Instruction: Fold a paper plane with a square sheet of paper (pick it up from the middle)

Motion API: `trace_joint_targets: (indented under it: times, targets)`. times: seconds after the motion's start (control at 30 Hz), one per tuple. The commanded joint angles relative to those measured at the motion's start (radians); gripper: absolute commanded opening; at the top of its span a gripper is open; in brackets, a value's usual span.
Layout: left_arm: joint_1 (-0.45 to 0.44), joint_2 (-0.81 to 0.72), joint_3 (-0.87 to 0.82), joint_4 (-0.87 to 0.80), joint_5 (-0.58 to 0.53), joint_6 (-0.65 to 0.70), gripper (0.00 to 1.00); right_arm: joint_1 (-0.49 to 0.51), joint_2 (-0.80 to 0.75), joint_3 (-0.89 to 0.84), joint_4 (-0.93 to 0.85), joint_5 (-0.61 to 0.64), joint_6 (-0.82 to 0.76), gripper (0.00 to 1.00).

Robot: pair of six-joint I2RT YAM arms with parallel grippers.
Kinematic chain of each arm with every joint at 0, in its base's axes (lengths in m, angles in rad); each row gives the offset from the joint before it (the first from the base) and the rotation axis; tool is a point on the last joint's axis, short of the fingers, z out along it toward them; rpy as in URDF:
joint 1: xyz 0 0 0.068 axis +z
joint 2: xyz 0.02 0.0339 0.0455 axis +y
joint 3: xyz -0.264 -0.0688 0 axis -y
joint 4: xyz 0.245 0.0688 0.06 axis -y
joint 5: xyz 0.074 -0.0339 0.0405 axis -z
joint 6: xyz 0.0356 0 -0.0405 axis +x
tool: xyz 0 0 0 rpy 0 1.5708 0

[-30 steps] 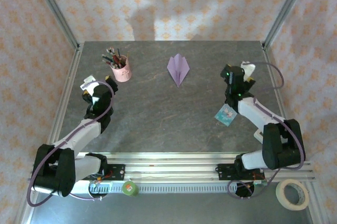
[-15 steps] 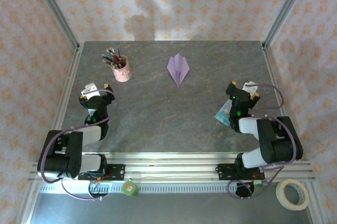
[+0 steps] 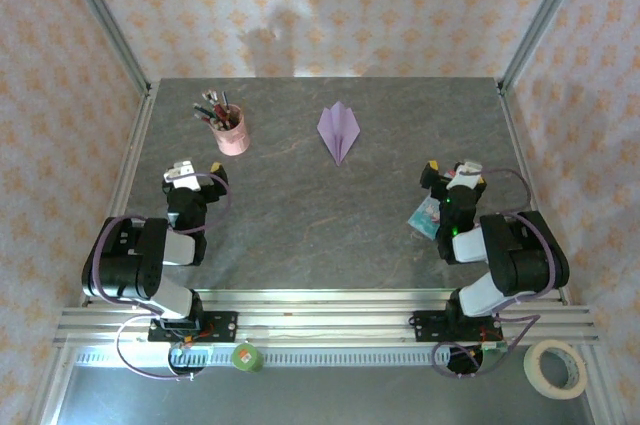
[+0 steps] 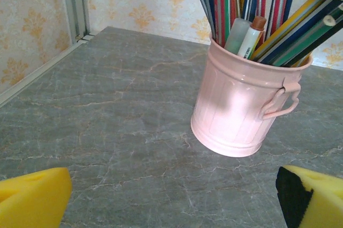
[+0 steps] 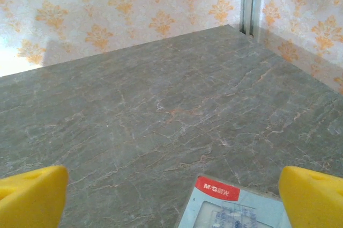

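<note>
The square sheet of paper lies folded as a pale lilac paper plane (image 3: 339,130) at the table's back centre, tip toward the arms, with nothing touching it. My left gripper (image 3: 196,175) sits folded back at the near left, open and empty. In the left wrist view its yellow fingertips (image 4: 32,198) frame bare table in front of the pink pen cup (image 4: 244,104). My right gripper (image 3: 453,175) is drawn back at the near right, open and empty. Between its yellow pads (image 5: 29,196) is bare table, with the top of a teal-and-white packet (image 5: 236,209) low in the gap.
The pen cup (image 3: 232,132), full of pencils, stands at the back left. The teal-and-white packet (image 3: 428,216) lies by the right arm. A tape roll (image 3: 556,368) and a small green object (image 3: 246,356) sit off the table's near edge. Metal frame posts (image 3: 100,15) border the table.
Both arms have pulled back toward their bases and folded up. Both grippers stay open. The paper plane has not moved.
</note>
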Motion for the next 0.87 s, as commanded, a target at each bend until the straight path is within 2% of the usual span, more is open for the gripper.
trace_joint_targets:
  times: [0.0,0.17,0.83]
  targets:
    - [-0.042,0.007,0.036,0.022,-0.046,0.052,0.99,-0.007,0.004,0.001,0.064,-0.022,-0.013,1.0]
    - [-0.058,0.007,0.033,0.028,-0.077,0.063,0.99,-0.01,0.003,0.002,0.055,-0.027,-0.012,1.0]
    - [-0.059,0.009,0.039,0.02,-0.076,0.064,0.99,-0.011,-0.006,-0.023,0.092,-0.042,-0.02,1.0]
